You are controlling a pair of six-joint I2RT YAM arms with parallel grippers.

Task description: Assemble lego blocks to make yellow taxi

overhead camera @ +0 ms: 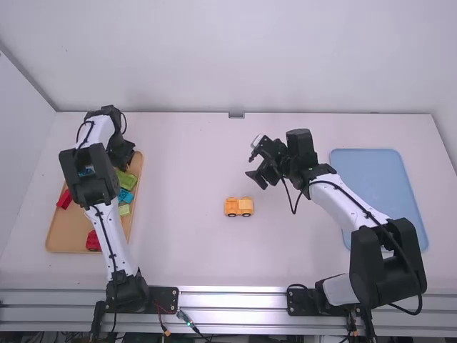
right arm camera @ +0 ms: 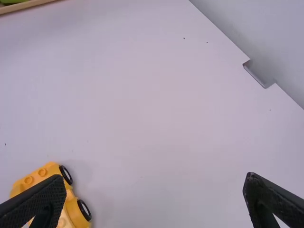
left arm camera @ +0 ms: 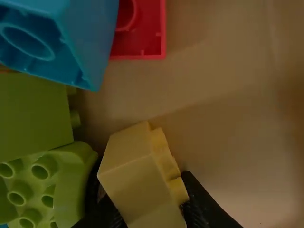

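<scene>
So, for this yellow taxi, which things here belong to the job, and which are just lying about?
For the job:
- yellow block, between the left pincer's fingers
- yellow wheeled piece, near the middle

Probably just lying about:
- blue block, red block and green blocks, in the tan tray
- blue tray, on the right

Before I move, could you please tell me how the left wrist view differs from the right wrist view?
Left wrist view: a pale yellow brick held in the left tool, a blue brick and a red brick. Right wrist view: an orange toy car base, the white table and the open right tool. Both: something green and part of the tan tray.
</scene>
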